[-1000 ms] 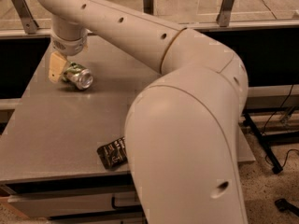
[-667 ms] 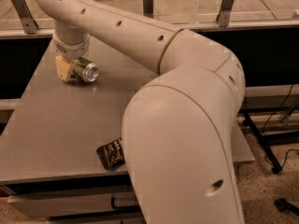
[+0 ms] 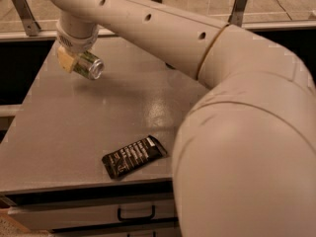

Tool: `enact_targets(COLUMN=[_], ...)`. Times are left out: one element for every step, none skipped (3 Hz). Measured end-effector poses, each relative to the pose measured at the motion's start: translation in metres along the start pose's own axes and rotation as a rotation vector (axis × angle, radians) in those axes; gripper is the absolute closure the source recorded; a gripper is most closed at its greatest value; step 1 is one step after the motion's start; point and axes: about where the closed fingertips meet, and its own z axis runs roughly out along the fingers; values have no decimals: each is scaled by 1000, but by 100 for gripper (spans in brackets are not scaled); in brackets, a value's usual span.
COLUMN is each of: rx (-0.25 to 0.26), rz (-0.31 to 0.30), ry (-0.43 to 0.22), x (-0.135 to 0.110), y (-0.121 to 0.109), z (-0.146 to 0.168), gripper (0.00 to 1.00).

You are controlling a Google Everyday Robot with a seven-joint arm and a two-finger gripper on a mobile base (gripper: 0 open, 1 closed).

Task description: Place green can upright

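Note:
The green can (image 3: 92, 67) lies on its side in my gripper (image 3: 74, 63) at the far left of the grey table (image 3: 74, 132). Its silver end faces right and toward the camera. The gripper is shut on the can's body and holds it a little above the tabletop, with a faint shadow beneath it. My large cream arm (image 3: 197, 38) sweeps in from the lower right and hides the table's right side.
A black snack packet (image 3: 133, 157) lies flat near the table's front edge. A drawer with a dark handle (image 3: 136, 214) is below the front edge. A rail with metal posts (image 3: 22, 11) runs behind the table.
The gripper has closed around the can, which lay on the table before. The can has risen slightly off the surface and shifted a little right.

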Motion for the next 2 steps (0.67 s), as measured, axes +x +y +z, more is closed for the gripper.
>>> enact_targets(rx=[6, -65], rz=[-55, -80], ry=[-200, -416], x=[-17, -28], y=[-1, 9], z=[-59, -85], gripper=[100, 100])
